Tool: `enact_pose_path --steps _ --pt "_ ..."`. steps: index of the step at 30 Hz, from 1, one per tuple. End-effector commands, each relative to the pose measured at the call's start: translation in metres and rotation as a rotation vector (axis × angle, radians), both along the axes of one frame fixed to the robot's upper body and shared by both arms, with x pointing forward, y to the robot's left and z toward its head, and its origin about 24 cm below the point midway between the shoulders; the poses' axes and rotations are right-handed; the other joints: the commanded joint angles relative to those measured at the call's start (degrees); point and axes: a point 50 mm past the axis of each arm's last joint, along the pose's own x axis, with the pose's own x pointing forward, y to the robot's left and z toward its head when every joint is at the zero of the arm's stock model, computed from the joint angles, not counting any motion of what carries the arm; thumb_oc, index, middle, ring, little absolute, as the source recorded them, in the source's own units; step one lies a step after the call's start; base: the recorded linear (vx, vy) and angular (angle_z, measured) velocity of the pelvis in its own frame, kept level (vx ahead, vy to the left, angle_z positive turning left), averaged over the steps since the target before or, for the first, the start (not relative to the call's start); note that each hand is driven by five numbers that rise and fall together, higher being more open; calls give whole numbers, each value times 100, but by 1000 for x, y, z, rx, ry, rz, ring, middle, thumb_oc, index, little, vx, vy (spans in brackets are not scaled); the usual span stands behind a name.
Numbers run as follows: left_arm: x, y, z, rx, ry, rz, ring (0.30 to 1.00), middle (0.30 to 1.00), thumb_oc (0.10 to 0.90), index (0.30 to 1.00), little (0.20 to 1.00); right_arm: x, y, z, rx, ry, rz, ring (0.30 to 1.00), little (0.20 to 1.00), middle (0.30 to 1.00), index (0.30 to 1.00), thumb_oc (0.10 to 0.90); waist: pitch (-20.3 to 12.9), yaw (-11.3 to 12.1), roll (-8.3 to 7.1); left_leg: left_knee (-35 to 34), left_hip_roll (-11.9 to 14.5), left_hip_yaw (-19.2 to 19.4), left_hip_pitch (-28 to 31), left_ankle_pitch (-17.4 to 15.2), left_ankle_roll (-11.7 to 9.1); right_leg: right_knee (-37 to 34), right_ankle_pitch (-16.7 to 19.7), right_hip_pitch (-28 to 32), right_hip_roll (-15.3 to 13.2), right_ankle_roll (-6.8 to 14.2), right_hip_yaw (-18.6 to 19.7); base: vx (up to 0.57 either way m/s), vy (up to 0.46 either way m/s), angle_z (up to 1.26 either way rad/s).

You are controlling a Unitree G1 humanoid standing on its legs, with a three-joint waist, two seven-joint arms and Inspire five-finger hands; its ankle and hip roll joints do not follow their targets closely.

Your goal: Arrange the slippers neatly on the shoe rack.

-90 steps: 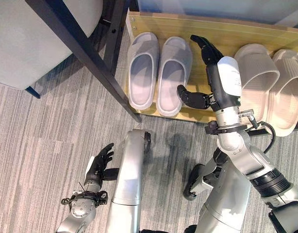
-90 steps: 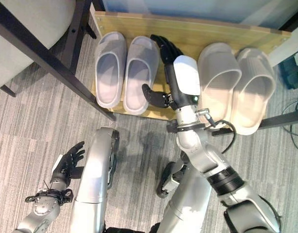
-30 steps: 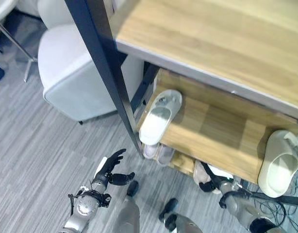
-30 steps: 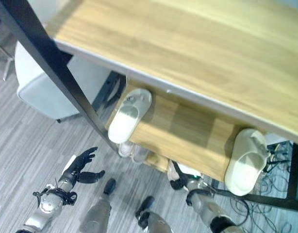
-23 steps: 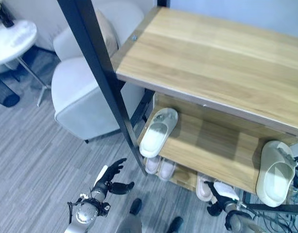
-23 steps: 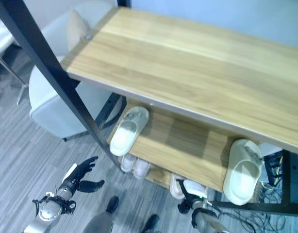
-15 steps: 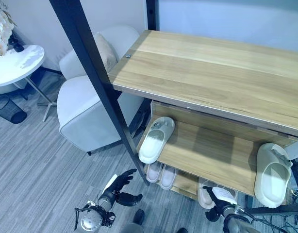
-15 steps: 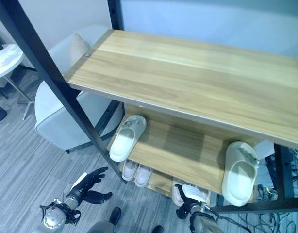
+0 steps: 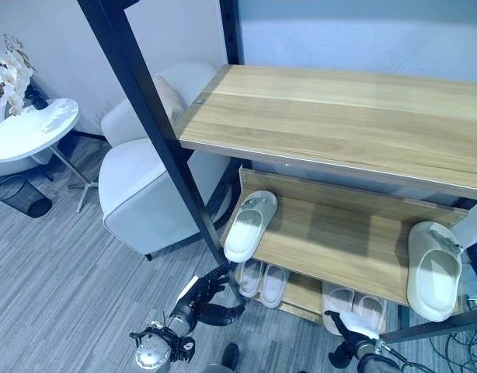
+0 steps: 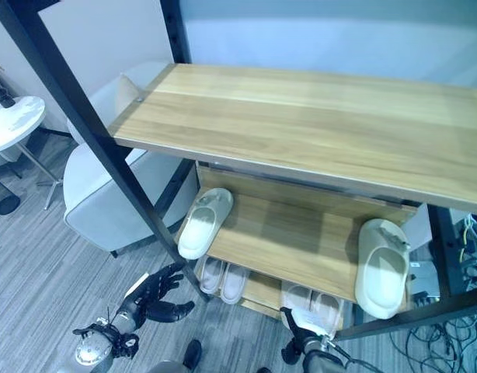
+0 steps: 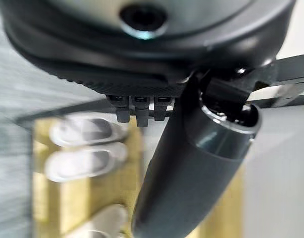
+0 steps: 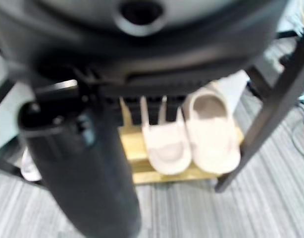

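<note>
The shoe rack has three wooden shelves. Two pale slippers lie on the middle shelf, well apart; two pairs lie on the bottom.

Left hand thumb close, blurred slippers — seemingly paired — on shelf

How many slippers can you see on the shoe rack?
6: one at the middle shelf's left end, one at its right end, a grey pair bottom left, a beige pair bottom right.

I can read no text, label, number or sign on anything in my views at this moment.
</note>
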Motion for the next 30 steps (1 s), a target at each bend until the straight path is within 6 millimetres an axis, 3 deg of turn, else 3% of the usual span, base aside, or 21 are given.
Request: enact_pose_path --steps 1,19,26,30 --pt "31 -20 56 -164 -282 -33 900 900 800 900 900 16 -4 10 0 -76 -27 900 900 900 900 800 -168 5 -192 -251 -264 326 -428 553 -93 74 -742 103 -49 123 270 -12 -1 -11" --pt "46 -17 99 -218 -472 21 900 900 800 900 900 14 0 6 4 -71 -40 900 900 900 900 800 -183 -20 -173 -251 -246 431 -341 476 -39 74 -709 104 -57 139 359 -1 -1 -3" --pt "42 -12 82 -135 -416 22 900 900 800 900 900 14 -2 7 5 -71 -41 900 900 900 900 800 -174 -9 -189 -251 -237 439 -320 465 -32 74 -705 118 -44 128 353 4 -3 0" --pt "32 -6 60 -78 -322 28 900 900 800 900 900 13 -5 7 1 -71 -50 900 900 900 900 800 -178 -2 -190 -251 -229 432 -313 457 -13 74 -699 116 -46 131 347 9 1 0"
